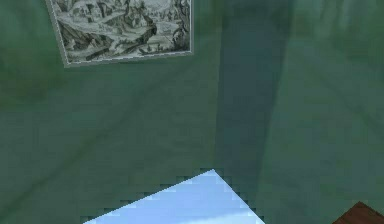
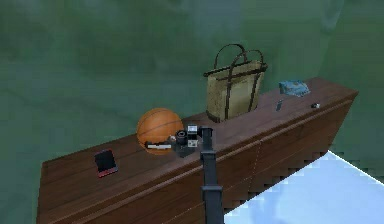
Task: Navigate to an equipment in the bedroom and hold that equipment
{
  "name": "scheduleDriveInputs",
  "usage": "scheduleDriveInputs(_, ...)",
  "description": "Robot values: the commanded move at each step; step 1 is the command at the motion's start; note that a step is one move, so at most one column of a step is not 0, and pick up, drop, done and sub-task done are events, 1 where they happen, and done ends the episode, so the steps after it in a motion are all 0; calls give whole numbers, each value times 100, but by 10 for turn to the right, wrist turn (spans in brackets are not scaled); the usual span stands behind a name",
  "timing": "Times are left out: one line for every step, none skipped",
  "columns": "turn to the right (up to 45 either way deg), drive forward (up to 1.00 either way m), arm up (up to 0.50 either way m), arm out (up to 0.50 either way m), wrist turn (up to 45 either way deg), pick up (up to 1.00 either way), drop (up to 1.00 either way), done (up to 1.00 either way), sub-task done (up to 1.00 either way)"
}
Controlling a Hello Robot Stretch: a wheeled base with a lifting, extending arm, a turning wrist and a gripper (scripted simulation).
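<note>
Looked to be at the grasp step: dark two-fingered gripper [image 2: 170,146] extended to the round orange basketball [image 2: 160,128] resting on the long brown wooden dresser [image 2: 280,118]. Could not tell whether anything was held. Next called for securing, then lifting clear.

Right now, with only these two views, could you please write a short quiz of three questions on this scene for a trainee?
1. True or false: the basketball lies on the floor.
2. Which stands nearer the arm side view's right edge: A) the tan bag or B) the red flat item?
3. Fill in: in the forward view, a ___ hangs on the green wall.

Key: 1. False, it rests on the wooden dresser. 2. A. 3. picture.
</note>
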Motion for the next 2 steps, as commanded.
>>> scheduleDriveInputs(0, 0, 10, 0, 0, 0, 0, 0, 0)
scheduleDriveInputs(0, 0, 0, 0, 0, 0, 0, 100, 0)
